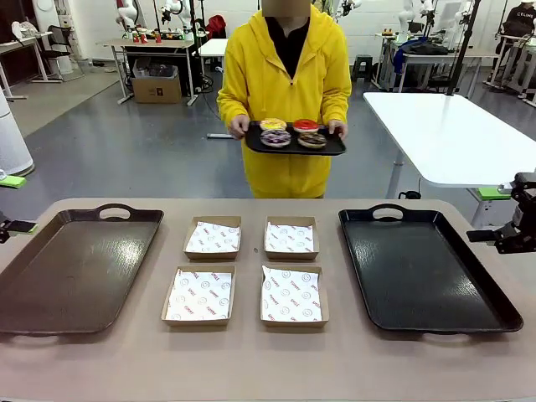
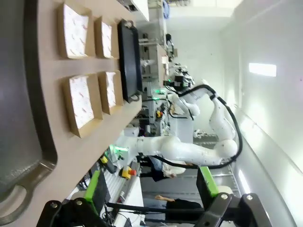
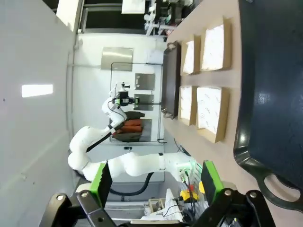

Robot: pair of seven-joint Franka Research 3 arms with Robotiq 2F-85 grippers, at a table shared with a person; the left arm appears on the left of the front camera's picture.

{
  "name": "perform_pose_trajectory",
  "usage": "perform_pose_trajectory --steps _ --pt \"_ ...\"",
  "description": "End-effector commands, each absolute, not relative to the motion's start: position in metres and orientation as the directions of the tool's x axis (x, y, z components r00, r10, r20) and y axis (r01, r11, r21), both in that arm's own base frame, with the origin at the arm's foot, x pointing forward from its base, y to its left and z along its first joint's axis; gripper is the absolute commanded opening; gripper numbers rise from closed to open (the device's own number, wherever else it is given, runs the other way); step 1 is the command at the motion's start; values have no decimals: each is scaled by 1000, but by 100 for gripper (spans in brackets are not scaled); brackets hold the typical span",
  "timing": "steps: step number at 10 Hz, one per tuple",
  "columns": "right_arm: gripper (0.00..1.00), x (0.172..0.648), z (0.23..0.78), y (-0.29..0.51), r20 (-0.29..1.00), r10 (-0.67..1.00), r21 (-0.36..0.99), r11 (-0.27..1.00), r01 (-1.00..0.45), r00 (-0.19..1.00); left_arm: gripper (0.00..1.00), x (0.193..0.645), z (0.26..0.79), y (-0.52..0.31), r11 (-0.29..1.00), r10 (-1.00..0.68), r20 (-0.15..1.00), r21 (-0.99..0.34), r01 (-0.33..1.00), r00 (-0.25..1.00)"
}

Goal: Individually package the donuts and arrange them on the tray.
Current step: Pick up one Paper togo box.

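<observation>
Across the table a person in a yellow hoodie holds a small black serving tray (image 1: pixel 331 149) carrying the donuts: yellow-iced (image 1: pixel 273 125), red-iced (image 1: pixel 306 126), purple with sprinkles (image 1: pixel 275 138) and chocolate-brown (image 1: pixel 312 140). Four open paper-lined boxes (image 1: pixel 213 238) sit in a square at mid-table, between a brown tray (image 1: pixel 75 268) and a black tray (image 1: pixel 423 268). My left gripper (image 2: pixel 151 187) stands open off the table's left end, nothing between its pads. At the right end my right gripper (image 3: pixel 156 182) is open too, its fingertips (image 1: pixel 494 193) beside the black tray.
A white table (image 1: pixel 452 134) stands behind at the right. The wrist views show the boxes (image 2: pixel 81 101) and the black tray (image 3: pixel 274 94) side-on, with the other arm (image 2: pixel 189 151) beyond the table. Bare tabletop (image 1: pixel 251 360) runs along the near edge.
</observation>
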State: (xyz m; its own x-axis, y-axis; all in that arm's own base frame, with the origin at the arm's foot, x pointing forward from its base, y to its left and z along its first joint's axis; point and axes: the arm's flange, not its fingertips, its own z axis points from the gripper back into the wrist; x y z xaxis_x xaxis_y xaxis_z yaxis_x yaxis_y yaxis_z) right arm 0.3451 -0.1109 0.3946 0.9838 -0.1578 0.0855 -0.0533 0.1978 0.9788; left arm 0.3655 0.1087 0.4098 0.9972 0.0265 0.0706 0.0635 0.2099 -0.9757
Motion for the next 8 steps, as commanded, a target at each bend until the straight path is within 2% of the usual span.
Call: perform_pose_trajectory --steps 1,2,8 --pt "100 343 410 -92 122 -152 957 281 -76 981 100 359 423 96 325 86 100 -943 67 991" --pt "100 345 395 -111 85 -158 979 198 -53 984 100 366 410 109 210 27 71 -976 63 997" --pt "100 345 395 -111 85 -158 979 198 -53 984 100 366 410 109 210 27 71 -976 63 997"
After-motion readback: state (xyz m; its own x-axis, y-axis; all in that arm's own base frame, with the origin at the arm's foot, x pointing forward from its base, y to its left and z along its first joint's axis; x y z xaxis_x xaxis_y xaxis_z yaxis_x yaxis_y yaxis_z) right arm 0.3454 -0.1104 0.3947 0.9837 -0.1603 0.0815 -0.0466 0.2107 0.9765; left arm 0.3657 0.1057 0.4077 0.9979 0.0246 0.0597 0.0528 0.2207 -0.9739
